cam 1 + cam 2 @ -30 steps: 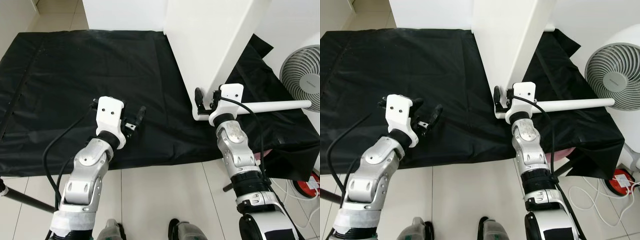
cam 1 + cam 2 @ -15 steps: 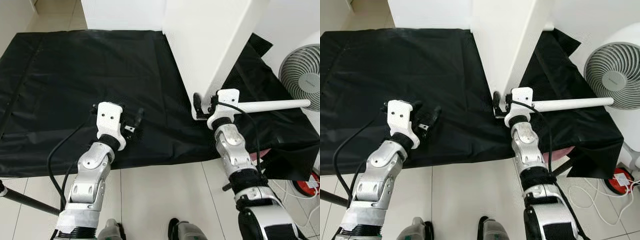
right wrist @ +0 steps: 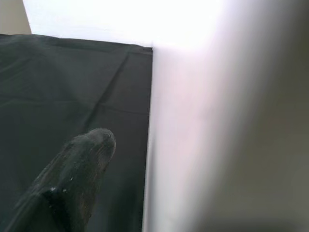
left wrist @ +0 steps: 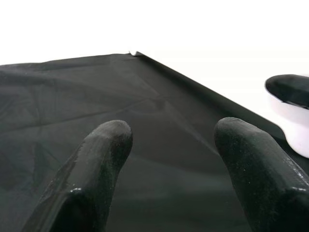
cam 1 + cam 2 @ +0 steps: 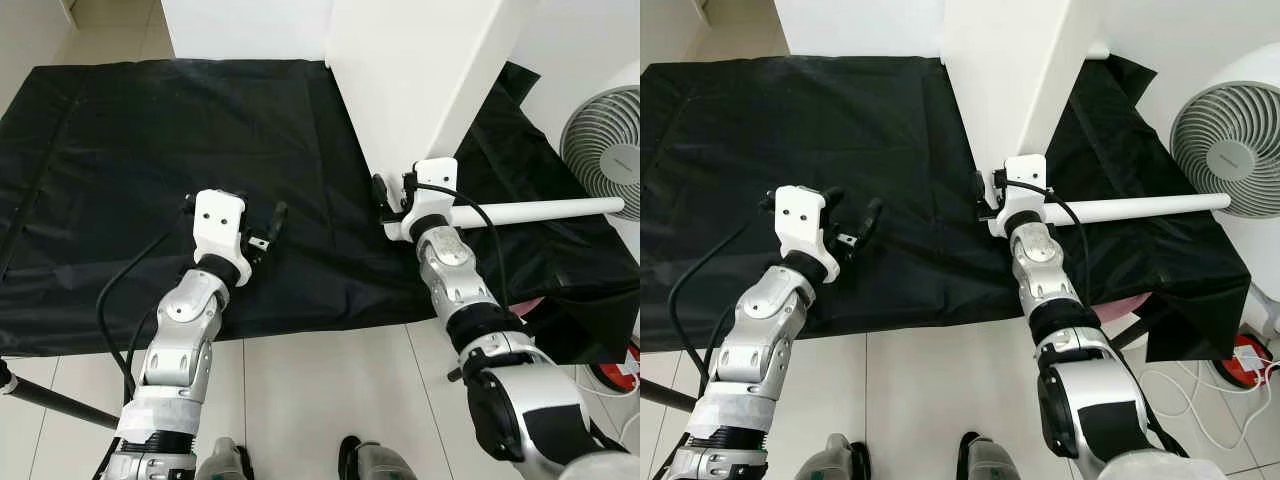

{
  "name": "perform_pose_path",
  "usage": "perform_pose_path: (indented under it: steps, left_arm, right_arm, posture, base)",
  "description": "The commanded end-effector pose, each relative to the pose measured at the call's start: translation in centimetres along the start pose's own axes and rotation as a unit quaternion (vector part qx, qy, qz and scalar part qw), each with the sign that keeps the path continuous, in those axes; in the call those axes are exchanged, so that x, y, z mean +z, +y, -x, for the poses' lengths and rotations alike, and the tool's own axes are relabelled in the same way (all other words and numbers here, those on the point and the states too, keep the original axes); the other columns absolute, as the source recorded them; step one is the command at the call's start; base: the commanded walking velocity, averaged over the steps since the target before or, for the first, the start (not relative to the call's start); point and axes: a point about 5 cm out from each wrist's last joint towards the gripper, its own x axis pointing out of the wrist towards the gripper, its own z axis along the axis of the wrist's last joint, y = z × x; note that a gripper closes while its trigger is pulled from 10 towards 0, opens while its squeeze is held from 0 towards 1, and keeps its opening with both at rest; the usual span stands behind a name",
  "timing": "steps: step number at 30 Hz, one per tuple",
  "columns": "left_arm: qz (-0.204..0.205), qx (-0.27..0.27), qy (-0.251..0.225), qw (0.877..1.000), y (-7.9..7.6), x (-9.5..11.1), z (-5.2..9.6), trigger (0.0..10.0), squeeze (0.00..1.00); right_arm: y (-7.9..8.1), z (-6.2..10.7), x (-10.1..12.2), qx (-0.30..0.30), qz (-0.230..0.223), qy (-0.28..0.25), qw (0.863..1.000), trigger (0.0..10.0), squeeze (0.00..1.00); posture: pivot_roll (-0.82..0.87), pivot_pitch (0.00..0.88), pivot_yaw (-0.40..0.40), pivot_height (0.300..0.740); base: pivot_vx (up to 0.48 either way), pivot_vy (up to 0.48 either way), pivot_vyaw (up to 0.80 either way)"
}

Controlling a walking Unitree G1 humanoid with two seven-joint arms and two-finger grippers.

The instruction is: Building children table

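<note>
Left eye view: white panel [image 5: 420, 80] stands upright on black sheet [image 5: 150, 150], stiff and probably heavy. Right gripper [image 5: 385, 205] is at its bottom corner, jaws' state unclear; left gripper [image 5: 262, 232] hovers with jaws spread.

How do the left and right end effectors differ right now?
The left end effector hangs over bare black cloth, touching nothing; the right end effector sits at the bottom corner of the upright white panel, at the end of the white leg. In the left wrist view both left fingers stand apart with nothing between; the right's grip cannot be judged. Both are black, two-fingered, on white mounts.
</note>
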Motion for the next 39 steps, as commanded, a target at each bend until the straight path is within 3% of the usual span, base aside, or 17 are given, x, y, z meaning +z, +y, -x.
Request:
perform_pose_path:
  steps: [1, 2, 3, 4, 14, 24, 31, 37, 39]
  left_arm:
    - [-0.004, 0.049, 0.008, 0.999, 0.5, -0.4, 0.0, 10.0, 0.0]
    - [-0.004, 0.049, 0.008, 0.999, 0.5, -0.4, 0.0, 10.0, 0.0]
    - [-0.005, 0.049, 0.008, 0.999, 0.6, -0.4, 0.0, 10.0, 0.0]
    - [-0.006, 0.049, 0.009, 0.999, 0.6, -0.4, 0.0, 10.0, 0.0]
    - [-0.007, 0.053, 0.01, 0.999, 0.7, -0.5, 0.0, 10.0, 0.0]
    - [-0.009, 0.052, 0.006, 0.999, 0.5, -0.2, 0.5, 10.0, 0.0]
    - [-0.012, 0.06, 0.013, 0.998, 0.7, -0.3, 1.6, 10.0, 0.0]
    - [-0.013, 0.063, 0.02, 0.998, 0.8, -0.5, 2.2, 10.0, 0.0]
    - [-0.012, 0.067, 0.028, 0.997, 0.8, -0.8, 2.6, 10.0, 0.0]
  right_arm:
    - [0.3, 0.0, -0.4, 0.009, -0.003, 0.007, 1.0, 10.0, 0.0]
    - [0.3, 0.0, -0.4, 0.009, -0.003, 0.007, 1.0, 10.0, 0.0]
    - [0.4, -0.2, -0.4, 0.013, -0.008, 0.009, 1.0, 7.2, 0.0]
    - [0.4, -0.3, -0.4, 0.018, -0.016, 0.009, 1.0, 0.0, 0.0]
    - [0.5, -0.7, -0.1, 0.016, -0.02, -0.001, 1.0, 0.0, 0.0]
    - [3.0, -1.2, 0.5, 0.027, -0.036, -0.01, 0.999, 0.0, 0.0]
    - [7.6, -1.5, 1.6, 0.065, -0.052, -0.025, 0.996, 0.0, 0.0]
    - [10.0, -1.6, 2.3, 0.086, -0.061, -0.031, 0.994, 0.0, 0.0]
    - [11.8, -1.6, 3.1, 0.106, -0.062, -0.04, 0.992, 0.0, 0.0]
  posture:
    - [-0.05, 0.133, 0.03, 0.74]
    - [-0.05, 0.133, 0.03, 0.74]
    - [-0.05, 0.133, 0.03, 0.74]
    - [-0.05, 0.133, 0.03, 0.74]
    - [-0.03, 0.135, 0.033, 0.74]
    - [0.0, 0.148, 0.01, 0.74]
    - [0.04, 0.164, -0.017, 0.74]
    - [0.04, 0.169, -0.02, 0.74]
    - [0.05, 0.177, -0.022, 0.74]
  base:
    - [0.0, 0.0, 0.0]
    - [0.0, 0.0, 0.0]
    - [0.0, 0.0, 0.0]
    - [0.0, 0.0, 0.0]
    - [0.0, 0.0, 0.0]
    - [0.0, 0.0, 0.0]
    - [0.0, 0.0, 0.0]
    - [0.0, 0.0, 0.0]
    - [0.0, 0.0, 0.0]
